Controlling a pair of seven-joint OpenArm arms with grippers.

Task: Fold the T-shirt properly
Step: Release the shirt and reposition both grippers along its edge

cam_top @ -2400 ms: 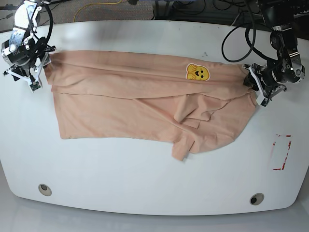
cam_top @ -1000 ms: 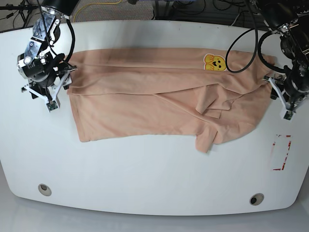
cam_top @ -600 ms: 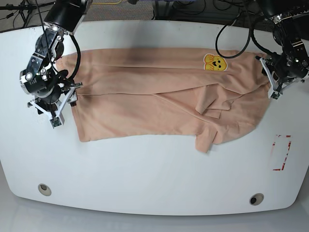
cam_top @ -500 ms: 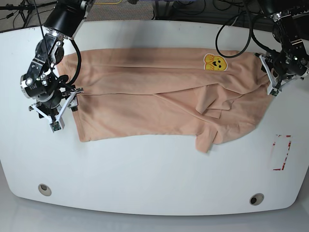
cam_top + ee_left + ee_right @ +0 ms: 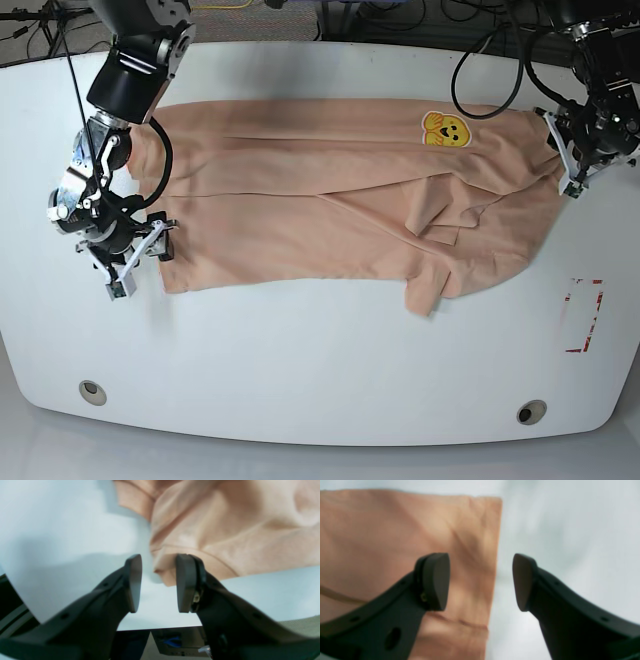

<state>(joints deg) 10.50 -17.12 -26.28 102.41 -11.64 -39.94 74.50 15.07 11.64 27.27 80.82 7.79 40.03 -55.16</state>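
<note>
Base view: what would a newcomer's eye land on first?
A large peach cotton T-shirt sprawls across the white table, half folded, with a yellow emblem near its far edge and one sleeve poking toward the near side. The open right gripper hangs over its straight hem edge; the open left gripper hangs above a bunched corner.

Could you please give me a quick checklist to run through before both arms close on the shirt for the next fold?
1. Right gripper open: ok, jaws apart.
2. Right gripper straddles the straight side edge of the peach cotton T-shirt: ok, one finger over cloth, the other over the white table.
3. Left gripper open: ok, nothing clamped.
4. Cloth between the left jaws: cannot tell; a rounded fold of hem lies just beyond them.
5. Shirt flat: not ok, bunched sleeve at the lower edge.
6. Yellow emblem visible: ok.
</note>
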